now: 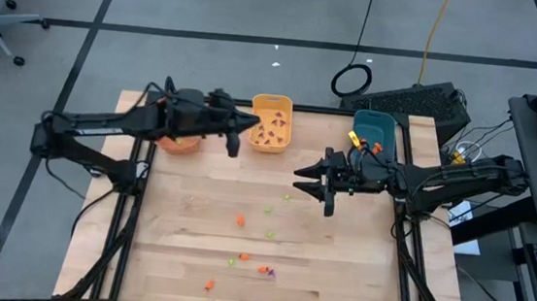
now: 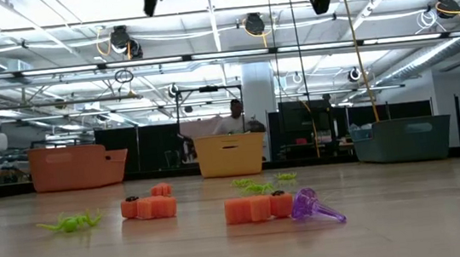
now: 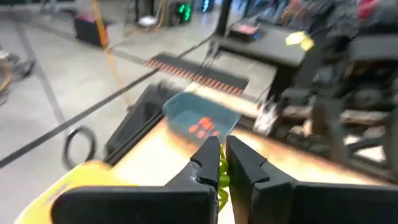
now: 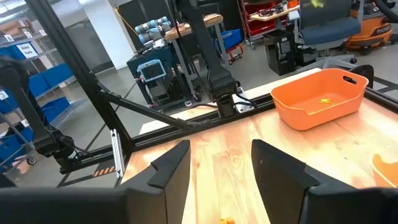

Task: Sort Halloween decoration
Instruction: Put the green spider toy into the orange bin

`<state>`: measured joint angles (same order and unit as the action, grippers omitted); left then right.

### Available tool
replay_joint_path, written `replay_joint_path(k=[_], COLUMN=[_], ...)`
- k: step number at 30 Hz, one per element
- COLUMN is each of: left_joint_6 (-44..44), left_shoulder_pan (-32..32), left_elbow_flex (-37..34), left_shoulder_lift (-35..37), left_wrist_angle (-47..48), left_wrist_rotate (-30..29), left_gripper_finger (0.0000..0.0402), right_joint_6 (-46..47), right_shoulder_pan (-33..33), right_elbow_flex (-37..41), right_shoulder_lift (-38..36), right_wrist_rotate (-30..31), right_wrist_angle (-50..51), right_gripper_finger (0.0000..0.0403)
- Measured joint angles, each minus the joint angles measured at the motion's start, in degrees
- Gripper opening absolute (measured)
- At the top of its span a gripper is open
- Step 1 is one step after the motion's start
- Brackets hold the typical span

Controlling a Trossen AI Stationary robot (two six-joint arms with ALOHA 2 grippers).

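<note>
Open wood lies mid-table between the bins [image 1: 271,123] (along the far edge) and the scattered trinkets [image 1: 252,249].

Orange, green, purple trinkets [image 1: 251,258] scattered mid-table; one green piece [image 3: 222,175] pinched aloft.

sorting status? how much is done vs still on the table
Partly done. Done: purple pieces sit in the yellow bin, orange ones in the teal bin, something yellow-green in the orange bin. In hand: the left hand is shut on a green trinket near the yellow bin; the right hand hangs open and empty over the table. Left: about nine loose trinkets, orange, green and purple.
</note>
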<state>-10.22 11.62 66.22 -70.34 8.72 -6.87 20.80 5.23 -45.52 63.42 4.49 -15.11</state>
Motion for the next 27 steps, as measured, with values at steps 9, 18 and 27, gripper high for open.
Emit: replay_joint_path(k=[9, 18, 27], left_joint_6=[-3.0, -3.0, -2.7], left_shoulder_pan=[8.0, 16.1, 23.8], left_elbow_flex=[0.0, 0.0, -0.1], left_shoulder_lift=[5.5, 4.8, 2.1], left_wrist_angle=[19.6, 43.6, 54.1], left_wrist_rotate=[0.0, -0.1, -8.2], left_gripper_finger=[0.0012, 0.0012, 0.0012], right_joint_6=[0.0, 0.0, 0.2], right_shoulder_pan=[0.0, 0.0, 0.0], right_elbow_flex=[0.0, 0.0, 0.0], right_shoulder_lift=[0.0, 0.0, 0.0], right_wrist_rotate=[0.0, 0.0, 0.0], right_wrist_angle=[0.3, 0.4, 0.4], right_gripper_finger=[0.0159, 0.0154, 0.0155])
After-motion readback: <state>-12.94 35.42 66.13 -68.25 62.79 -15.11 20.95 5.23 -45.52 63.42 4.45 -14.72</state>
